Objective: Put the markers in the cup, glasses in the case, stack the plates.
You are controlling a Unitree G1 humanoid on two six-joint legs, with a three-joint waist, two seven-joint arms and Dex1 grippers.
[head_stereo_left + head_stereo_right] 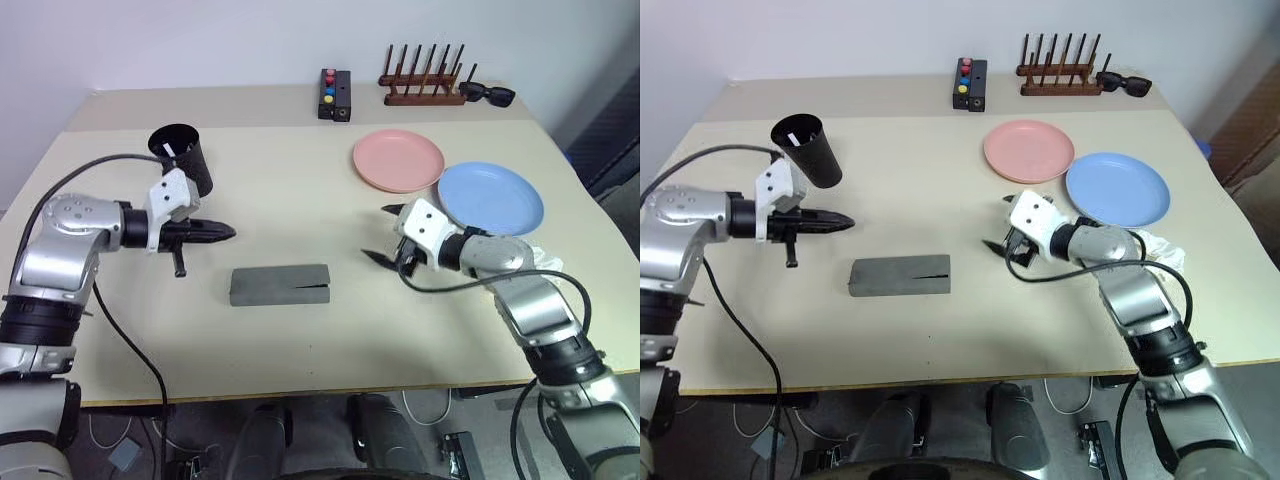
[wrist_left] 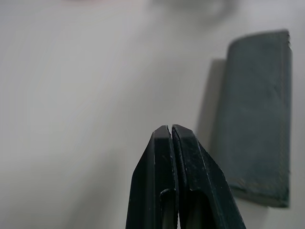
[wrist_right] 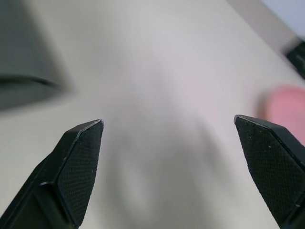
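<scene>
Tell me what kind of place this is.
Probably a lab or office room set up for robot trials: a plain table against a bare wall, with test props laid out on it, such as the plates, a peg rack and a button box; cables lie on the floor.

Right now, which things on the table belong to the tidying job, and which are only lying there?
For the job:
- black cup, a white marker inside
- grey glasses case, shut
- pink plate
- blue plate

Lying about:
- wooden peg rack
- black sunglasses
- black box with coloured buttons
</scene>
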